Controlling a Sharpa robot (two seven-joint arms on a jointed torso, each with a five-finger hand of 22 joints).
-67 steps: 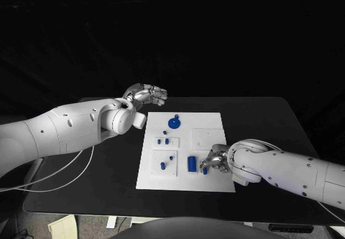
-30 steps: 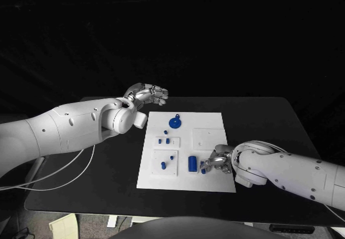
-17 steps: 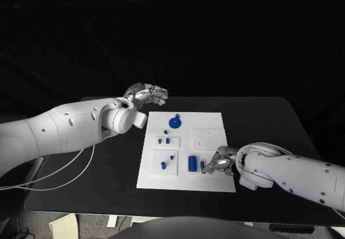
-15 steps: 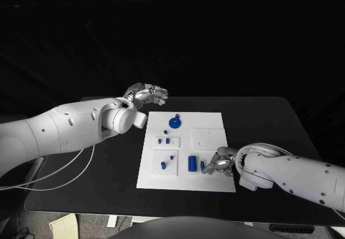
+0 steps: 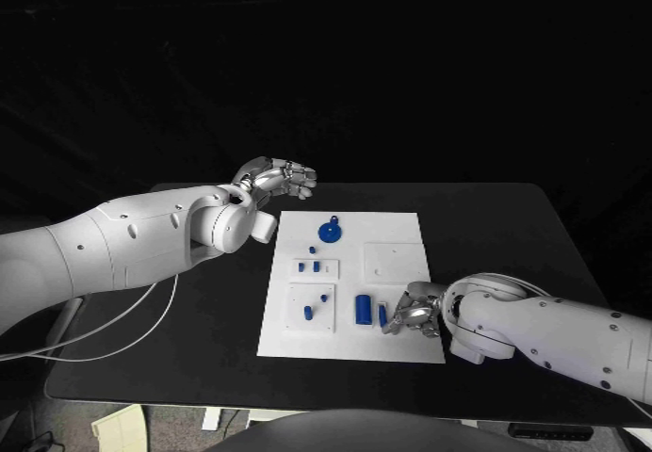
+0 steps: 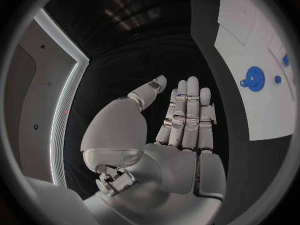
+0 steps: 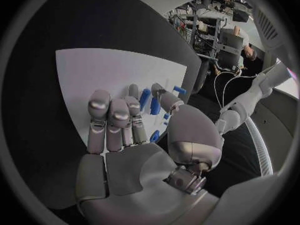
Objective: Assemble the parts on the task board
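The right hand (image 5: 415, 315) is hovering low over the near right part of the task board (image 5: 394, 231), fingers curled side by side and holding nothing — the right wrist view shows the palm bare and the fingertips (image 7: 132, 91) just short of a small blue peg (image 7: 145, 99). Whether they are touching it, cannot tell. Probably lining up to pick or nudge that piece.

The left hand (image 5: 279, 177) is hanging off the board's far left corner, above the black table (image 5: 503, 226), flat and open with fingers straight together (parked out of the way, I'd guess, so the board stays visible).

Parts are sitting on the board: a round blue disc with a small knob (image 5: 331, 231) near the far end, small blue studs (image 5: 311, 266) in a raised white block at mid-left, a slanted little piece (image 5: 310, 312) in the near-left block, and a stubby blue cylinder (image 5: 363, 309) lying just beside the right hand. Near the far right, a square white plate (image 5: 396, 259) is lying bare.

Board looks matte white, rigid, flat — parts look like smooth hard plastic, small and easy to roll.
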